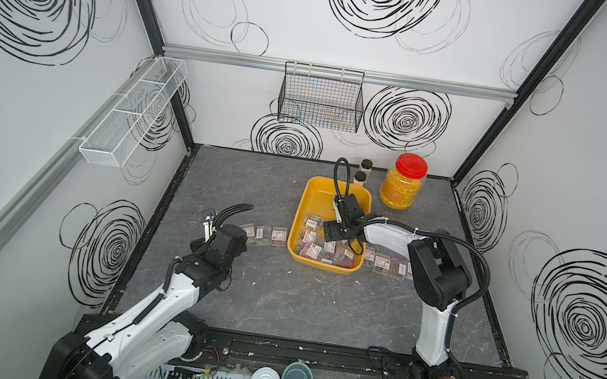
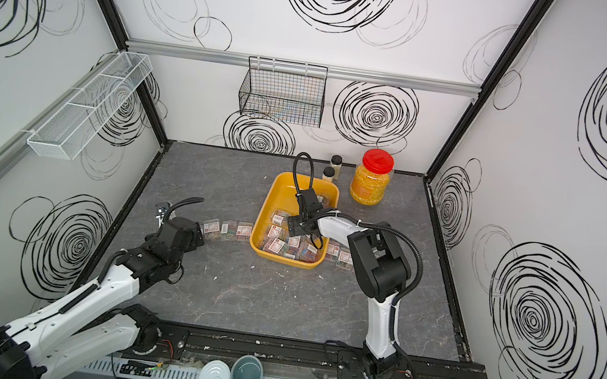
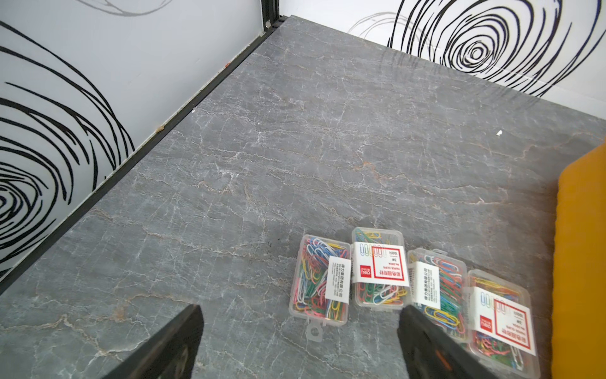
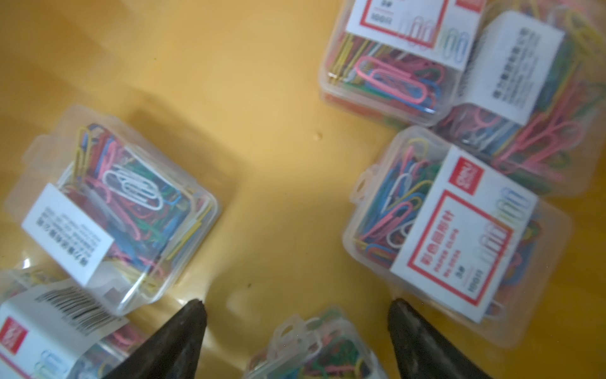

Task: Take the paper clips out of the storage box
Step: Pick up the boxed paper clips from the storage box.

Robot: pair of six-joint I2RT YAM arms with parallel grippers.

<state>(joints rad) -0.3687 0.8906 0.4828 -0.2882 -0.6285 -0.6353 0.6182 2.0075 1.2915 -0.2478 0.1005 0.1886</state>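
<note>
On the grey desk (image 1: 237, 302), the right fingers (image 4: 177, 341) hang spread inside the yellow storage box (image 1: 310, 199).
The storage box stands a little toward 1 o'clock from the middle of the desk, and clear paper clip cases (image 1: 314, 223) lie in its 6 o'clock half. The right fingers are wide apart and pinch nothing; in the right wrist view one case (image 4: 311, 347) shows low between the tips. Four more cases (image 3: 380, 272) lie in a row on the desk at the 9 o'clock side of the box, and further cases (image 1: 384, 264) at its 3 o'clock side. The left fingers (image 3: 170, 344) are also spread and hold nothing, above the desk just beside the 9 o'clock row.
</note>
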